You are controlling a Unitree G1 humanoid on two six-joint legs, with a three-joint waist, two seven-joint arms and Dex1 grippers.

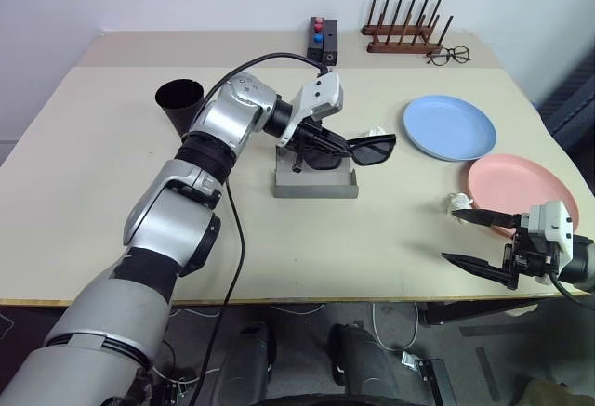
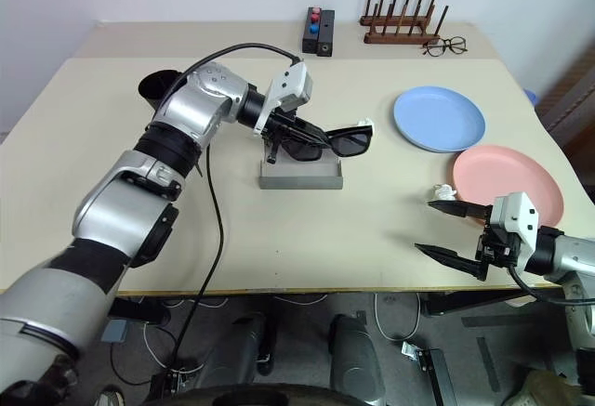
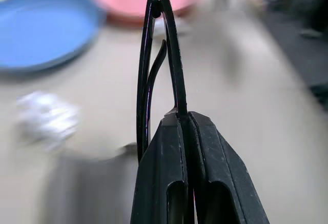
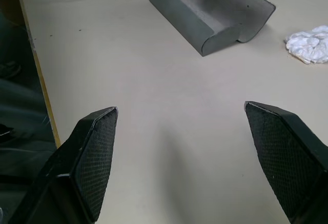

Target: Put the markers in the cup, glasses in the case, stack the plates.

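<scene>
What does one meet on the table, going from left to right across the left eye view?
cup → case → sunglasses, held above the case by the left tool → blue plate → pink plate

Evenly and brightly lit from overhead, with soft, short shadows under the left arm and the case on the table. No harsh glare; only mild sheen on the blue plate and pink plate. Sharp across both head views. In the left wrist view, crisp on the left gripper and the glasses, heavily blurred behind, a white wad smeared. Right wrist view clear, darker along the table edge.
</scene>
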